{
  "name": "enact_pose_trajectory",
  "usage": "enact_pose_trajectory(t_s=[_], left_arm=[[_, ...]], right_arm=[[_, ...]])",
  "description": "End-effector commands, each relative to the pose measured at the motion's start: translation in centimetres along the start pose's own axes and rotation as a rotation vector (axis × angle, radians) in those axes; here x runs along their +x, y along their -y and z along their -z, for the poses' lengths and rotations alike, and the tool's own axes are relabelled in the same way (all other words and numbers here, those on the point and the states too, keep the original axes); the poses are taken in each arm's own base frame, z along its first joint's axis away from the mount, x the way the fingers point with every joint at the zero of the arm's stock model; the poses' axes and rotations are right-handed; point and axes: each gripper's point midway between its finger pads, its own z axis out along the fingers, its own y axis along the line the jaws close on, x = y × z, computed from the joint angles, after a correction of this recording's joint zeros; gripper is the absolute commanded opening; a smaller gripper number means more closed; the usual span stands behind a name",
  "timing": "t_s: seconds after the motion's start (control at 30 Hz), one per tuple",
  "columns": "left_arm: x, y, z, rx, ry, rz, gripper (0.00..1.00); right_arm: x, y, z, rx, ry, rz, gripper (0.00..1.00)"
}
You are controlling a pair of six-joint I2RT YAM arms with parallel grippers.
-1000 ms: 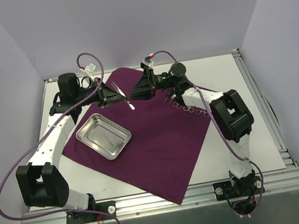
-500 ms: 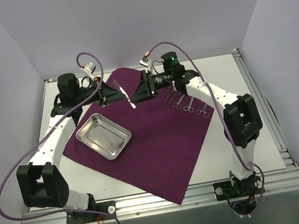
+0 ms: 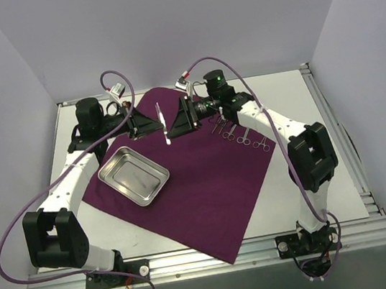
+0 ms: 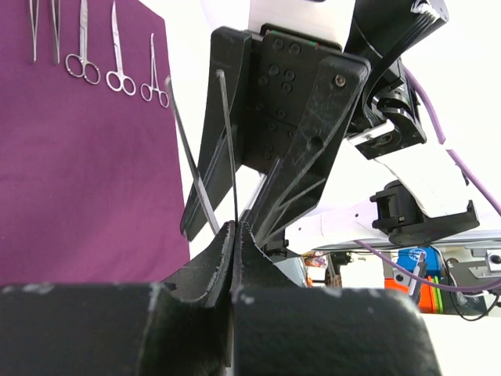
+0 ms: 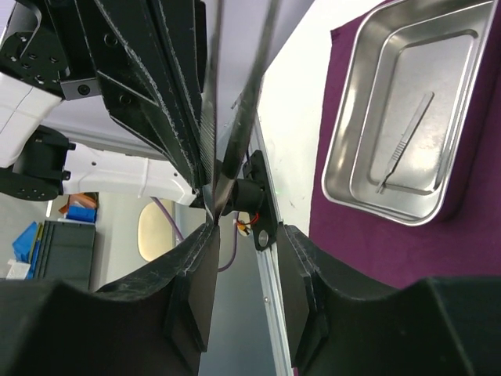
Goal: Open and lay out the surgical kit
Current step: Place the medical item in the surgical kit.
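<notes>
The purple cloth wrap (image 3: pixel 206 186) lies spread flat on the table. The steel tray (image 3: pixel 110 173) sits on its left part, and in the right wrist view a slim metal instrument (image 5: pixel 403 145) lies in the tray (image 5: pixel 438 63). Several ring-handled instruments (image 3: pixel 238 132) lie in a row on the cloth's right. My left gripper (image 3: pixel 158 123) is shut on thin tweezers (image 3: pixel 166 135) held above the cloth. My right gripper (image 3: pixel 172 124) faces it, open. The tweezers (image 5: pixel 235 102) touch the tip of one of the right gripper's fingers (image 5: pixel 205 235). In the left wrist view the tweezers (image 4: pixel 227 141) rise from my shut left gripper (image 4: pixel 235 229).
White walls enclose the table on three sides. An aluminium rail (image 3: pixel 210 258) runs along the near edge by the arm bases. Purple cables (image 3: pixel 114 76) loop above both arms. Bare white table (image 3: pixel 309 192) shows to the right of the cloth.
My right arm has lowered its gripper slightly beside the tweezers. The tweezers now stand more upright. My left gripper stays shut.
</notes>
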Motion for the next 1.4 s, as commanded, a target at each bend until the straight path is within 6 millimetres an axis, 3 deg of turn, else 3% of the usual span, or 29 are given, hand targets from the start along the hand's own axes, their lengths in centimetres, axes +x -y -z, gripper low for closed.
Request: enact_pose_trajectory(t_s=[0.0, 0.37, 0.5, 0.57, 0.6, 0.67, 0.73, 0.87, 0.97, 1.07, 1.1, 1.13, 1.23, 1.37], left_arm=[[-0.8, 2.7, 0.3, 0.074, 0.028, -0.105, 0.02], [0.6, 2.1, 0.0, 0.073, 0.001, -0.088, 0.02], [1.0, 1.9, -0.2, 0.067, -0.003, -0.087, 0.02], [0.9, 2.1, -0.3, 0.073, 0.001, -0.085, 0.02], [0.8, 2.2, -0.3, 0.078, 0.003, -0.085, 0.02], [0.8, 2.5, -0.5, 0.084, 0.000, -0.091, 0.02], [0.7, 2.5, -0.5, 0.083, 0.004, -0.092, 0.02], [0.8, 2.5, -0.5, 0.081, 0.005, -0.091, 0.02], [0.6, 2.3, -0.4, 0.072, 0.018, -0.079, 0.02], [0.4, 2.1, -0.6, 0.068, 0.025, -0.068, 0.02], [0.4, 2.0, -0.7, 0.063, 0.025, -0.061, 0.02], [0.3, 1.6, -0.7, 0.049, 0.030, -0.051, 0.04], [0.3, 1.2, -0.8, 0.027, 0.029, -0.040, 0.30], [0.2, 0.8, -0.6, -0.001, 0.042, -0.050, 0.43]], right_arm=[[-0.1, -4.2, 0.1, -0.084, -0.016, 0.096, 0.35], [-0.8, -5.2, 0.1, -0.108, 0.010, 0.106, 0.40], [-2.1, -7.0, 0.2, -0.187, 0.063, 0.143, 0.40], [-2.1, -7.5, 0.3, -0.220, 0.076, 0.065, 0.40], [-2.7, -8.3, 0.6, -0.256, 0.107, 0.120, 0.39], [-2.7, -8.0, 0.7, -0.277, 0.116, 0.037, 0.28], [-2.9, -8.7, 1.3, -0.319, 0.138, 0.070, 0.20], [-2.5, -8.4, 1.5, -0.320, 0.140, 0.049, 0.00], [-2.6, -7.6, 1.4, -0.264, 0.140, 0.034, 0.00], [-1.8, -5.0, 0.9, -0.128, 0.092, -0.019, 0.00], [-2.3, -5.0, 0.9, -0.112, 0.097, 0.062, 0.00], [-2.2, -4.8, 0.9, -0.095, 0.094, 0.063, 0.00], [-2.0, -4.2, 0.9, -0.069, 0.088, 0.057, 0.00], [-2.0, -3.5, 0.9, -0.027, 0.083, 0.054, 0.00]])
